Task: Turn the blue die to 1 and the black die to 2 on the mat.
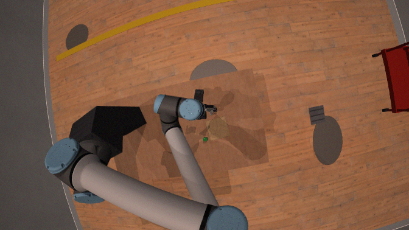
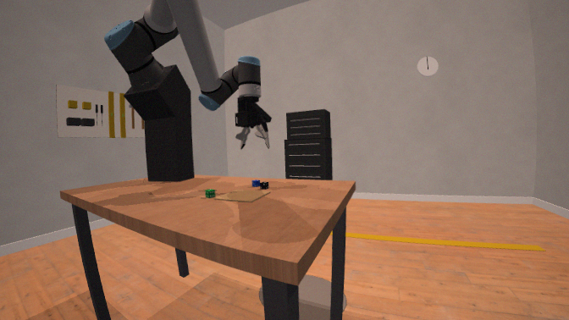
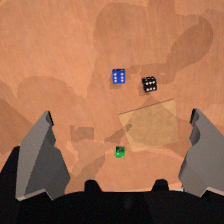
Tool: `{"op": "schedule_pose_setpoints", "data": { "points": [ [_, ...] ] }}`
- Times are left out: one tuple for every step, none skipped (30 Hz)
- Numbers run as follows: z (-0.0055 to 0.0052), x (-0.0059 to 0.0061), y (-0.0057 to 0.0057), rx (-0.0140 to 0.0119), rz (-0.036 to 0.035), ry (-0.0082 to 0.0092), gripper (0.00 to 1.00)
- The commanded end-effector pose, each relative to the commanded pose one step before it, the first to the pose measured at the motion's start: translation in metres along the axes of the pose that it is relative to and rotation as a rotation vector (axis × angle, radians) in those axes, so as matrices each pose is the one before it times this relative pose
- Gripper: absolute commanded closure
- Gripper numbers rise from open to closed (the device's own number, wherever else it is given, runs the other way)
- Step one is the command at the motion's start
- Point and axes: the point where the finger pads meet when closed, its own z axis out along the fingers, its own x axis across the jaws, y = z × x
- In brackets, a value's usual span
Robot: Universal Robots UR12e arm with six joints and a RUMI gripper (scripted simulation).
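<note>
Wooden table [image 1: 243, 152] [image 2: 203, 216] [image 3: 45, 55], blue die [image 2: 256, 183] [image 3: 118, 76] and black die [image 2: 264, 185] [image 3: 149, 84] off the mat [image 1: 218, 128] [image 2: 243, 195] [image 3: 150, 126] — end effector [image 1: 215, 110] [image 2: 256, 147] [image 3: 120, 110] above, fingers apart.

A workshop, with wall-hung tools [image 2: 98, 113] and drawer cabinet [image 2: 308, 146].

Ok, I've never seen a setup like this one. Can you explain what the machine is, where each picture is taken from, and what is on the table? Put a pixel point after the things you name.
The machine is one jointed robot arm ending in a two-jaw gripper [image 1: 215, 110] [image 2: 256, 147] [image 3: 120, 110]. One picture looks down from overhead, one looks across the table [image 2: 190, 216] from the side, and one comes from the wrist, looking down past the jaws.

On the table are a thin tan mat [image 1: 218, 129] [image 2: 243, 195] [image 3: 152, 127] and three dice: blue [image 2: 256, 183] [image 3: 118, 76], black [image 2: 264, 185] [image 3: 149, 84] and green [image 1: 205, 139] [image 2: 210, 193] [image 3: 120, 152]. All three sit off the mat. The overhead picture shows only the green one; the arm seems to block the others.

The gripper is open above the table and holds nothing.
</note>
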Motion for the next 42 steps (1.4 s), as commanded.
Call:
{"op": "schedule_pose_setpoints", "data": {
  "points": [
    [0.00024,0.00007,-0.00036,0.00032,-0.02256,0.00069,0.0],
    [0.00033,-0.00004,-0.0001,0.00001,-0.00972,0.0,0.0],
    [0.00038,-0.00005,-0.00011,0.00001,-0.01147,0.0,0.0],
    [0.00045,-0.00006,-0.00013,0.00001,-0.01329,0.0,0.0],
    [0.0,0.0,0.0,0.0,0.0,0.0,0.0],
    [0.0,0.0,0.0,0.0,0.0,0.0,0.0],
    [0.00051,-0.00007,-0.00015,0.00001,-0.01516,0.0,0.0],
    [0.00057,-0.00007,-0.00016,0.00001,-0.01707,0.0,0.0],
    [0.00064,-0.00008,-0.00017,0.00001,-0.01899,0.0,0.0],
    [0.0007,-0.00008,-0.00019,0.00001,-0.0209,0.0,0.0],
    [0.00077,-0.00009,-0.0002,0.00001,-0.02281,0.0,0.0],
    [0.00083,-0.00009,-0.00021,0.00002,-0.02469,0.0,0.0],
    [0.00089,-0.00009,-0.00021,0.00002,-0.02653,0.0,0.0],
    [0.00095,-0.0001,-0.00022,0.00002,-0.02832,0.0,0.0],
    [0.00101,-0.0001,-0.00022,0.00002,-0.03005,0.0,0.0],
    [0.00107,-0.0001,-0.00022,0.00002,-0.0317,0.00001,0.0],
    [0.00112,-0.0001,-0.00021,0.00002,-0.03328,0.00001,0.0],
    [0.00117,-0.0001,-0.00021,0.00002,-0.03475,0.00001,0.0],
    [0.00122,-0.00009,-0.0002,0.00002,-0.03613,0.00001,0.0],
    [0.00126,-0.00009,-0.00018,0.00001,-0.0374,0.00001,0.0],
    [0.0013,-0.00009,-0.00017,0.00001,-0.03856,0.00001,0.0],
    [0.0,0.0,0.0,0.0,0.0,0.0,0.0],
    [0.0,0.0,0.0,0.0,0.0,0.0,0.0],
    [0.00134,-0.00009,-0.00015,0.00001,-0.03959,0.00001,0.0],
    [0.00137,-0.00009,-0.00013,0.00001,-0.0405,0.00001,0.0],
    [0.0014,-0.00009,-0.00011,0.00001,-0.04128,0.00002,0.0],
    [0.00142,-0.00009,-0.00009,0.00001,-0.04192,0.00002,0.0],
    [0.00144,-0.00009,-0.00007,0.0,-0.04242,0.00002,0.0],
    [0.00116,-0.00007,-0.00004,0.0,-0.03409,0.00001,0.0],
    [0.0003,-0.00002,-0.00001,0.0,-0.00869,0.0,0.0],
    [0.00146,-0.00009,-0.00002,0.0,-0.043,0.00002,0.0],
    [0.00147,-0.0001,0.00001,0.0,-0.04307,0.00002,0.0],
    [0.00144,-0.0001,0.00003,0.0,-0.04232,0.00002,0.0],
    [0.00002,0.0,0.0,0.0,-0.00067,0.0,0.0],
    [0.00146,-0.0001,0.00005,-0.00001,-0.04278,0.00002,0.0],
    [0.00145,-0.00011,0.00008,-0.00001,-0.04242,0.00002,0.0],
    [0.00143,-0.00011,0.0001,-0.00001,-0.04192,0.00001,0.0],
    [0.00128,-0.00011,0.0001,-0.00001,-0.03741,0.00001,0.0],
    [0.0,0.0,0.0,0.0,0.0,0.0,0.0],
    [0.0,0.0,0.0,0.0,0.0,0.0,0.0],
    [0.00013,-0.00001,0.00001,0.0,-0.00387,0.0,0.0],
    [0.00139,-0.00012,0.00013,-0.00001,-0.04051,0.00001,0.0]
  ]
}}
